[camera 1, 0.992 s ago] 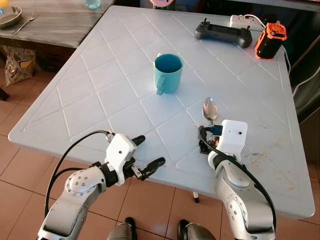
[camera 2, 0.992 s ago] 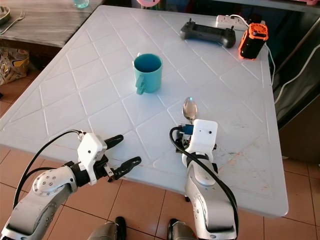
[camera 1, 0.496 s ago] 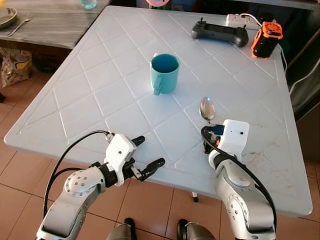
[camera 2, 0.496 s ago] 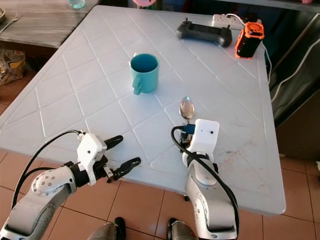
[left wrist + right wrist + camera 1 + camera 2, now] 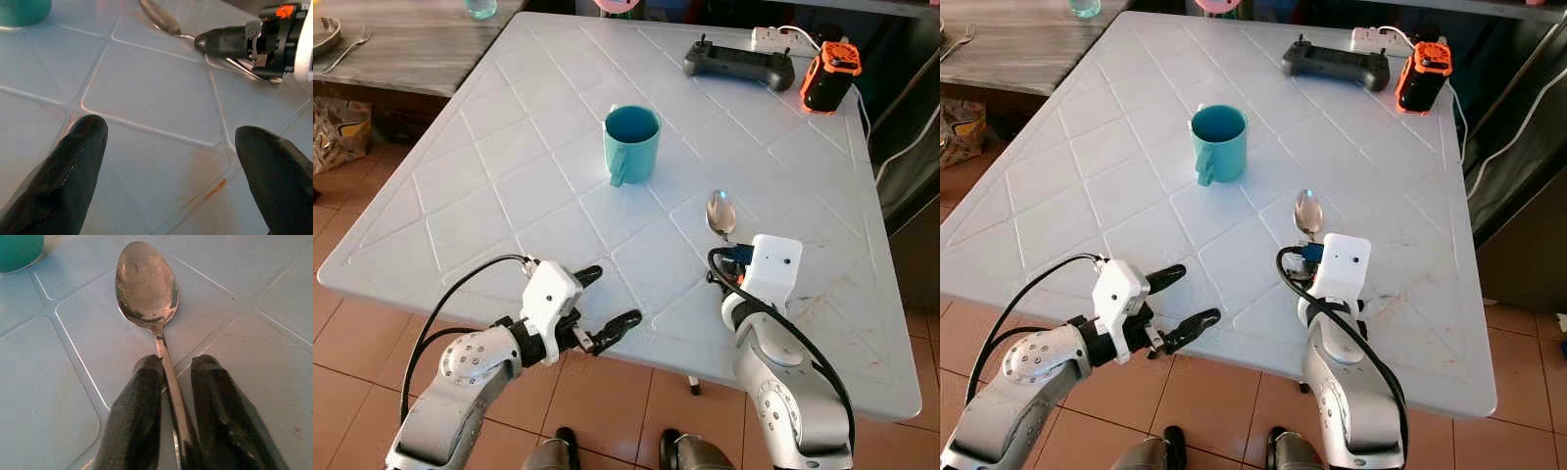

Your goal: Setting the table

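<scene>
The right gripper straddles the handle of a metal spoon lying flat on the white table — the gap between finger and handle is clear in the right wrist view, while the head views show just the bowl poking out at 12 o'clock of the wrist. The teal mug stands at the spoon's 10 o'clock, well apart. The left gripper hovers at the table's near edge, fingers spread wide — its wrist view catches the right gripper's fingertip beside the spoon.

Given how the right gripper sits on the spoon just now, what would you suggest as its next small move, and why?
Probably close the fingers on the spoon's handle. The right gripper has its fingers around but not yet closed on the handle of the spoon, which seems to lie flat on the white table, bowl up, near the teal mug. The left gripper hovers open at the table's edge.
</scene>
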